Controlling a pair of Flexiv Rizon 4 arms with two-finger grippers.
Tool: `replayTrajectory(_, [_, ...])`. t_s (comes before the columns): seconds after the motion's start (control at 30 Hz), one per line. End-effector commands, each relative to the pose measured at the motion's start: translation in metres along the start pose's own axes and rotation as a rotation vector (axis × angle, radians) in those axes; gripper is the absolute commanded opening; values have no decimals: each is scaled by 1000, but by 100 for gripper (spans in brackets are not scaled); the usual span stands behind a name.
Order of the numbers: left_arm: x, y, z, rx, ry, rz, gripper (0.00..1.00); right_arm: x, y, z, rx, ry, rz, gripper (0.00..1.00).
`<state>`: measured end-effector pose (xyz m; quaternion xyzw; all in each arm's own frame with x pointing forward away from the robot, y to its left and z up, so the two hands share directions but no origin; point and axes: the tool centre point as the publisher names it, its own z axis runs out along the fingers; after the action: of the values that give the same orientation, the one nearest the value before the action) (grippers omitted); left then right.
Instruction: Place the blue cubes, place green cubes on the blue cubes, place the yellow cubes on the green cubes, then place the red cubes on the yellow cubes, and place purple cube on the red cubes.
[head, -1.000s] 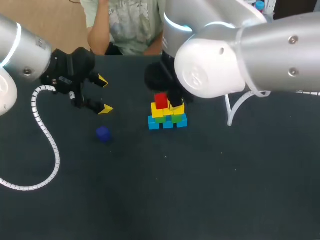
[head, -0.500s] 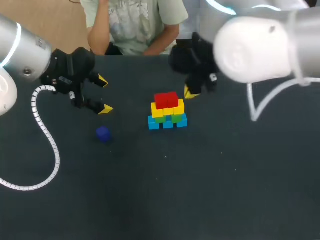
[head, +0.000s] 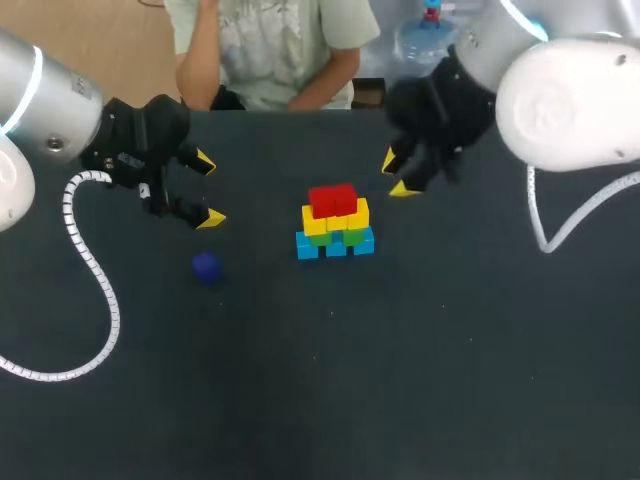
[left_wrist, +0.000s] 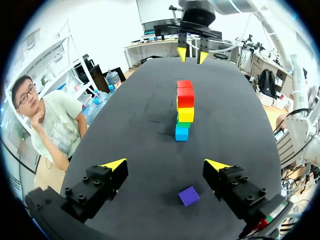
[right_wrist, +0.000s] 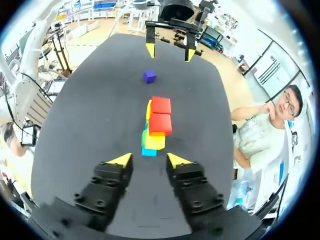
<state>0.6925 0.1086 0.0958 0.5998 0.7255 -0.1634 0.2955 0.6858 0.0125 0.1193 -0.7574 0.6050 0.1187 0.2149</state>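
Here, right claw (head: 396, 174) parted beside cube stack (head: 335, 222), left claw (head: 208, 189) spread

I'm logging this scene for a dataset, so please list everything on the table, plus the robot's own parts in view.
table: one, dark, under everything.
blue cubes: three, blue, bottom row of the stack at mid-table.
green cubes: count unclear, green, on the blue cubes, mostly hidden.
yellow cubes: at least two, yellow, on the green cubes.
red cubes: two, red, top of the stack.
purple cube: one, purple, alone on the table, apart from the stack, on the left arm's side.
left arm: one, grey, near the purple cube; jaws yellow-tipped, open, empty.
right arm: one, grey-white, beside the stack on the other side; jaws yellow-tipped, open, empty.
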Motion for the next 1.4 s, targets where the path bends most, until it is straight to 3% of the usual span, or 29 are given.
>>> replayTrajectory(0.03, [1, 1, 0, 1, -3, 2, 100, 12, 5, -8, 11, -47, 9, 100])
replayTrajectory(0.13, [1, 1, 0, 1, -3, 2, 100, 19, 6, -12, 19, -61, 22, 100])
replayTrajectory(0.43, [1, 1, 0, 1, -3, 2, 100, 42, 3, -21, 53, -245, 64, 100])
replayTrajectory(0.93, [1, 1, 0, 1, -3, 2, 100, 76, 12, -39, 119, -280, 125, 100])
replayTrajectory(1.17, [1, 1, 0, 1, -3, 2, 100, 80, 8, -37, 125, -387, 135, 100])
replayTrajectory(1.4, [1, 1, 0, 1, -3, 2, 100, 74, -16, -44, 127, -408, 107, 100])
